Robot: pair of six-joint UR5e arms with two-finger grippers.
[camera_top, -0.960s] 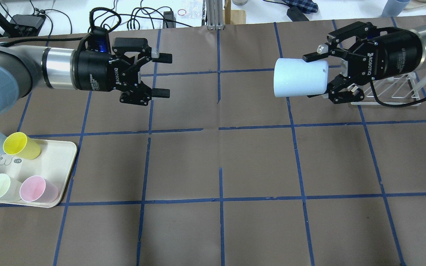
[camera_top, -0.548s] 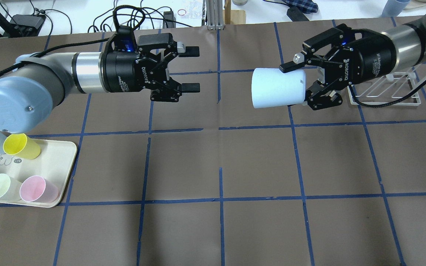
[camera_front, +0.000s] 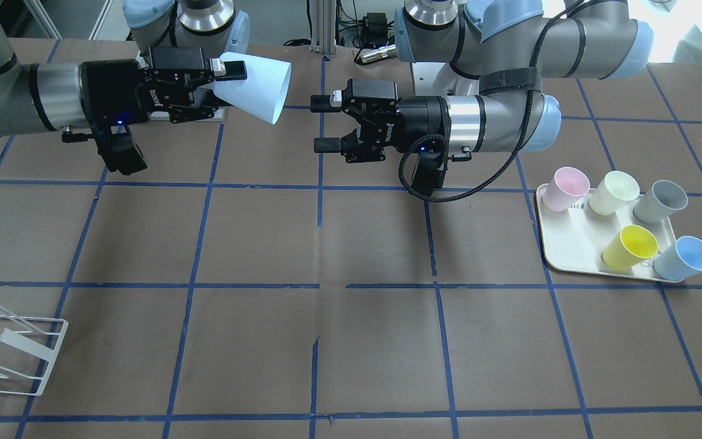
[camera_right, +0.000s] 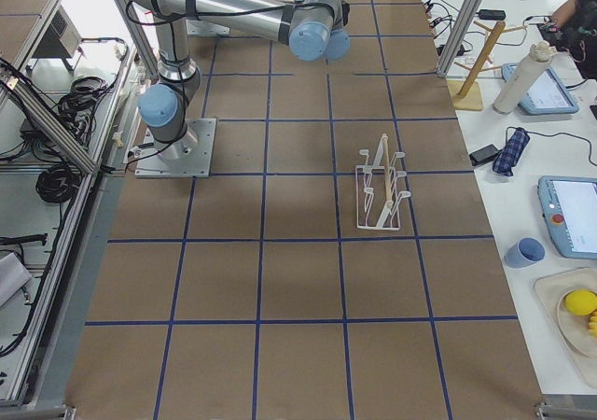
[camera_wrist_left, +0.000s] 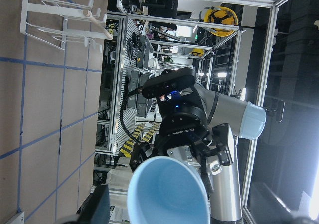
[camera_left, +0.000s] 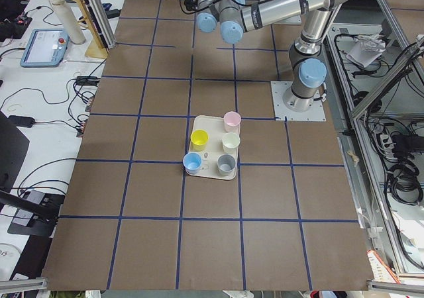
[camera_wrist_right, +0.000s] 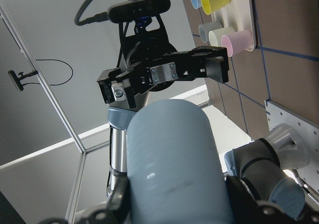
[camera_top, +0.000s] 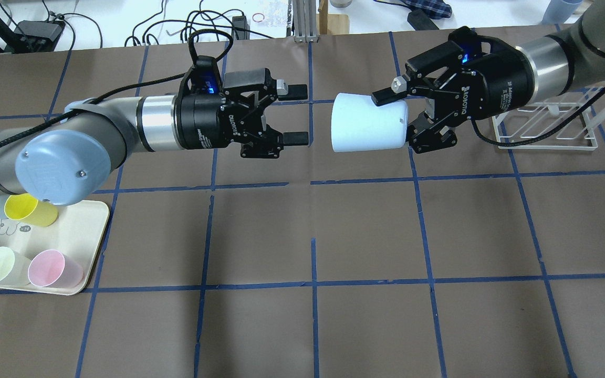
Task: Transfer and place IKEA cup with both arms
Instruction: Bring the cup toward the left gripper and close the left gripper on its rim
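Observation:
My right gripper is shut on the narrow base end of the light blue IKEA cup and holds it level in the air over the far middle of the table, with its mouth toward my left gripper. My left gripper is open and empty, and its fingertips are a short gap from the cup's rim. In the front view the cup and the left gripper face each other the same way. The left wrist view looks into the cup's sky-blue mouth. The right wrist view shows the cup's outside.
A cream tray on my left side holds pink, pale green, grey, yellow and another blue cup. A white wire rack stands on the table behind my right gripper.
Both arms have moved toward the table's middle. The gap between the open left gripper and the cup's mouth has shrunk from wide to short. The right gripper's hold is unchanged.

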